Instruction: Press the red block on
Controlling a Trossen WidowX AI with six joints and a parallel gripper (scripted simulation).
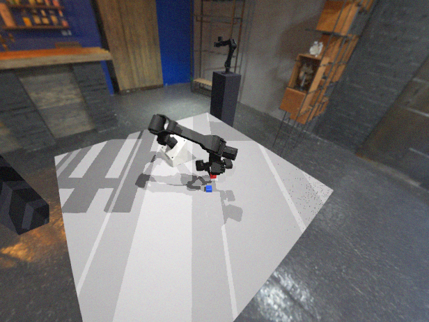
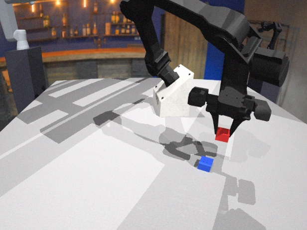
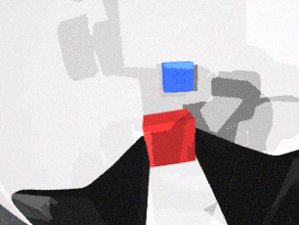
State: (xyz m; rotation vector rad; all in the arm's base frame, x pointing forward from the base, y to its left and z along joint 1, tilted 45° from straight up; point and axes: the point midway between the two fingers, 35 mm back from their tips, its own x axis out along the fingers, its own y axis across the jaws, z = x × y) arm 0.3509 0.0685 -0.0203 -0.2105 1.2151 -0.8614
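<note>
In the wrist view, nearest to us, we have the red block [image 1: 213, 176] [image 2: 222, 135] [image 3: 171, 139] pinched between the two fingertips of our parallel-jaw gripper [image 1: 213, 174] [image 2: 222, 134] [image 3: 169, 137], one black finger on each side of it; the exterior view shows it raised off the tabletop [image 1: 164, 244] [image 2: 87, 189] [image 3: 39, 112], so we judge the picking up to be done; beyond it in the wrist view lies the blue block [image 1: 209, 189] [image 2: 205, 164] [image 3: 178, 77], resting on the tabletop with small round studs on its upper face, apart from the red block and not yet covered by it; farther back in the exterior view, the white arm base [image 1: 177, 157] [image 2: 175, 104] stands well apart from both; what we have left is most of the joining: we need to carry the red block over the blue one, line up their faces, lower it, press until it clicks, then open the fingers; we judge ourselves roughly halfway, with the careful alignment and the firm push both ahead of us.
</note>
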